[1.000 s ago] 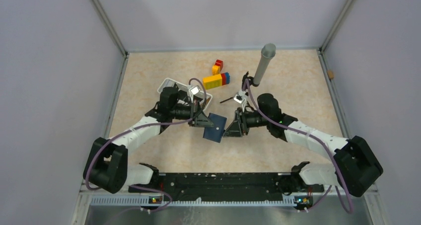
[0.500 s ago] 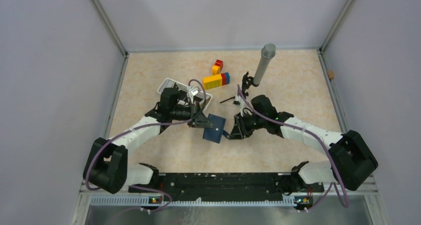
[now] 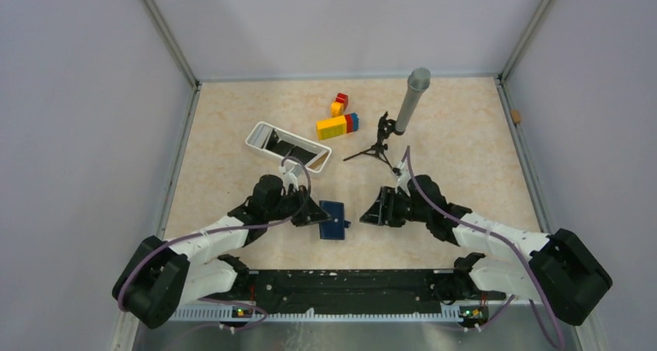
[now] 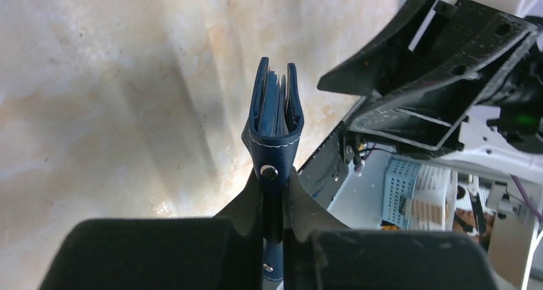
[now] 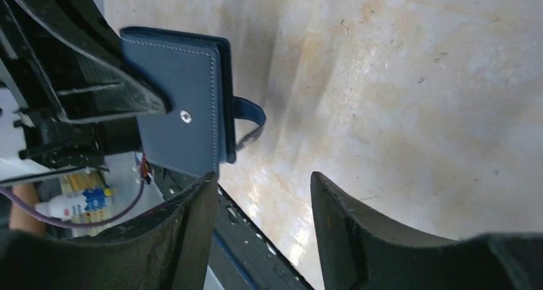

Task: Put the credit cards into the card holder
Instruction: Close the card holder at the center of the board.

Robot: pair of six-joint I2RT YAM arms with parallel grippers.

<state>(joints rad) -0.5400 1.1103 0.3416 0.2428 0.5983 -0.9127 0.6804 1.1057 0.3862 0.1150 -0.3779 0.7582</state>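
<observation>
Holding: the card holder [image 4: 274, 120] is clamped, nearly folded, by the left gripper [image 4: 274, 175], above the table [image 3: 434, 134].
Right gripper [image 5: 262, 181]: jaws are spread, nothing is held.
Relation: the holder is found near its left, apart.

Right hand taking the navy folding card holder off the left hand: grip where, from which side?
I'd pinch the navy-blue folding card holder across its two flat covers at the free end, coming from the right, opposite the left hand clamped at the other end. It is closed and thin, so the broad faces give the surest hold. Avoid the strap loop.
</observation>
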